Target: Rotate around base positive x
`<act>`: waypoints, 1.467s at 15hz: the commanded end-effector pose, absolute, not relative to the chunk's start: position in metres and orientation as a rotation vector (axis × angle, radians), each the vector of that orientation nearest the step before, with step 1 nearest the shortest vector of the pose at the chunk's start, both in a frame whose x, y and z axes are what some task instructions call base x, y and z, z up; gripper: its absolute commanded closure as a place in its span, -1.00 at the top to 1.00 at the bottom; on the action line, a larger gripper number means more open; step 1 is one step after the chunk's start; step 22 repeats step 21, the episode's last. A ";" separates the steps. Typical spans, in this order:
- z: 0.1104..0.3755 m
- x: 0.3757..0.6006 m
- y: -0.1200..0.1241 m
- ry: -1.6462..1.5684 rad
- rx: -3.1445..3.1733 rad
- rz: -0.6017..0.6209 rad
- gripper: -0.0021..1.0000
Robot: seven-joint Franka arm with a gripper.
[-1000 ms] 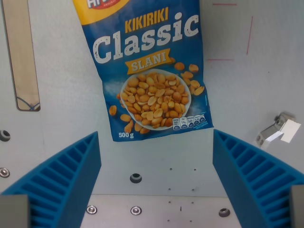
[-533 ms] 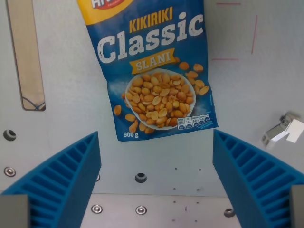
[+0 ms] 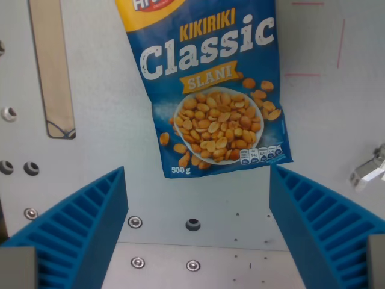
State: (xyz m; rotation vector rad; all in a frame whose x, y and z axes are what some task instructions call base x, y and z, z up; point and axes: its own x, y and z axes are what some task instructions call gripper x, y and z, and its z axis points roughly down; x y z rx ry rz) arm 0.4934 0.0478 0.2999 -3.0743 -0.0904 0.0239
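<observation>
tool (image 3: 198, 241) | blue ribbed fingers (image 3: 78, 232) spread wide | holding nothing

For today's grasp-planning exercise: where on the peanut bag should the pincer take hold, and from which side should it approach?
Probably the bag's bottom edge, coming from above. The bag lies flat on the table, so its broad face offers nothing to pinch. That lower seam is the nearest part to the open pincer, with bare table around it. Its slight tilt suggests turning the fingers to match.

One peanut bag (image 3: 207, 90) at twelve o'clock, one wooden strip (image 3: 53, 66) at ten o'clock, one metal bracket (image 3: 370, 171) at three o'clock, two blue claw fingers (image 3: 72, 232).
</observation>
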 end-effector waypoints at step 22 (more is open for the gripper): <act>0.301 0.494 0.043 -0.100 -2.623 -0.003 1.00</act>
